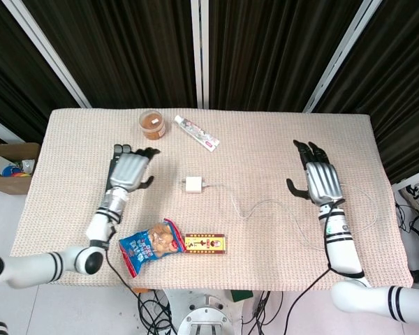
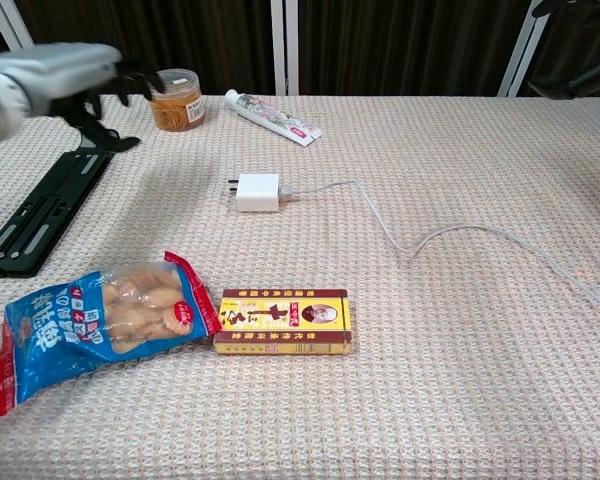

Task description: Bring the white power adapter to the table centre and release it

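The white power adapter [image 1: 193, 184] lies flat on the table centre, its white cable [image 1: 265, 206] trailing off to the right; it also shows in the chest view as a white adapter [image 2: 257, 191] with nothing touching it. My left hand [image 1: 129, 169] is open, well to the adapter's left, over the black stand. My right hand [image 1: 320, 180] is open too, far to the right of the adapter. In the chest view the left hand [image 2: 55, 72] is blurred at the top left, and only a dark bit of the right hand [image 2: 570, 40] shows at the top right.
A black folding stand [image 1: 116, 183] lies at the left. A brown-filled jar [image 1: 152, 124] and a tube [image 1: 196, 132] sit at the back. A blue snack bag [image 1: 148, 245] and a yellow-red box [image 1: 205, 243] lie near the front edge of the woven table cover [image 1: 265, 146].
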Controlling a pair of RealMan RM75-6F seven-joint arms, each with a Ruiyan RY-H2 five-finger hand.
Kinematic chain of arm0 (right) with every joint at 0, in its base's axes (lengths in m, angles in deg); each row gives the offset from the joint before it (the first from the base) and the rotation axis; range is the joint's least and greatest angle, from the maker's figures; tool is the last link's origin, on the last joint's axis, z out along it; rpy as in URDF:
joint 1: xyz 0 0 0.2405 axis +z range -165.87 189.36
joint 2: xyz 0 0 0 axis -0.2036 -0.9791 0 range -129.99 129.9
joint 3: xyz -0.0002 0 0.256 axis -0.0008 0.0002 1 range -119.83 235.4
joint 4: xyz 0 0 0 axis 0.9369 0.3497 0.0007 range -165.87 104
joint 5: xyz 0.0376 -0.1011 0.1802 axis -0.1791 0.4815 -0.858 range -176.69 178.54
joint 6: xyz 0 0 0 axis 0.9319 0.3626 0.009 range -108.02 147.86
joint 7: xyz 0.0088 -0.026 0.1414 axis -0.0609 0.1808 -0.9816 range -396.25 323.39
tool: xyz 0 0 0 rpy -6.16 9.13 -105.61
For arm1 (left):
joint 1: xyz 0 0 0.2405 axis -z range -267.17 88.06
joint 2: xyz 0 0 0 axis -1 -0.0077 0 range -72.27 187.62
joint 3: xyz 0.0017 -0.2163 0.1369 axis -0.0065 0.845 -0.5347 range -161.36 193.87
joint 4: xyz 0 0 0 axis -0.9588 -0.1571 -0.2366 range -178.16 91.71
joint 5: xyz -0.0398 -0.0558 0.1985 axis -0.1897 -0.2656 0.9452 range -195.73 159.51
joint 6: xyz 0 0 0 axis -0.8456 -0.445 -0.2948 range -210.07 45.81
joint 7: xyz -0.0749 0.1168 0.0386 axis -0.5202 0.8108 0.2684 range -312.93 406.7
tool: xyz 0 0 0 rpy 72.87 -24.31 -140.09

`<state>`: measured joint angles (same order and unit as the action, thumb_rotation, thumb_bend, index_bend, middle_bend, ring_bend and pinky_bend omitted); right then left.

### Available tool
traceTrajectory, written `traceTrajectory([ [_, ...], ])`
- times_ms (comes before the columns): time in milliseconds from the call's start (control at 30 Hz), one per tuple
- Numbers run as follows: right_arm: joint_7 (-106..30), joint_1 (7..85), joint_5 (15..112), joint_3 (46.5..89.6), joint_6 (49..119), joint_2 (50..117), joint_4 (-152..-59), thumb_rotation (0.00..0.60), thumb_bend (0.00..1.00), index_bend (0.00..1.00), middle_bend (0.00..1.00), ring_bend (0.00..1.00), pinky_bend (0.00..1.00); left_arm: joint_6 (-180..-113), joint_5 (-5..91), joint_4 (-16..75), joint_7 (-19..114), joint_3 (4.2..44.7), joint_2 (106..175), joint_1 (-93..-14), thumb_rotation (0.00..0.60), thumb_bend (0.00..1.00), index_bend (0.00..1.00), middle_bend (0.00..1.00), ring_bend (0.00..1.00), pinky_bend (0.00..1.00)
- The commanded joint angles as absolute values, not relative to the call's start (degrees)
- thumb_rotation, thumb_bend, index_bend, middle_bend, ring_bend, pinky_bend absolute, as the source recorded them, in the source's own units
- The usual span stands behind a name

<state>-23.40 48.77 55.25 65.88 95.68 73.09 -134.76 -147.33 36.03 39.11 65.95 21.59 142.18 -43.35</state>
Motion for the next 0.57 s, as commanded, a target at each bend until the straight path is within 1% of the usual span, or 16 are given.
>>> traceTrajectory([
  [33, -32.1, 42.6, 65.5, 60.8, 94.0, 65.8, -131.4, 0.600, 0.42, 0.02, 0.13, 0.00, 0.07, -154.8, 41.0, 44.2, 62.2, 17.7, 133.0, -51.6, 0.600, 0.30, 0.20, 0.21, 0.23, 0.36],
  [167, -39.5, 37.1, 72.3, 58.5, 98.5, 64.4, -126.9, 0.600, 0.44, 0.02, 0.13, 0.00, 0.01, -160.5, 46.0, 47.2, 56.5, 13.9, 126.1, -59.3, 0.600, 0.30, 0.21, 0.22, 0.21, 0.30],
  [267, -44.6, 33.1, 75.4, 57.4, 102.1, 63.9, -124.3, 0.600, 0.45, 0.02, 0.13, 0.00, 0.00, -164.2, 48.8, 48.8, 54.8, 11.0, 123.0, -64.3, 0.600, 0.30, 0.21, 0.21, 0.20, 0.29],
  [467, -50.5, 26.2, 78.1, 55.2, 106.4, 62.9, -120.9, 0.600, 0.47, 0.02, 0.12, 0.00, 0.00, -171.8, 52.9, 51.6, 52.9, 7.2, 119.2, -73.7, 0.600, 0.30, 0.21, 0.21, 0.19, 0.27],
  [567, -52.5, 23.1, 79.3, 54.6, 109.0, 62.8, -119.7, 0.600, 0.47, 0.02, 0.12, 0.00, 0.00, -175.5, 54.5, 52.9, 51.9, 6.1, 118.7, -78.0, 0.600, 0.30, 0.21, 0.21, 0.19, 0.27],
])
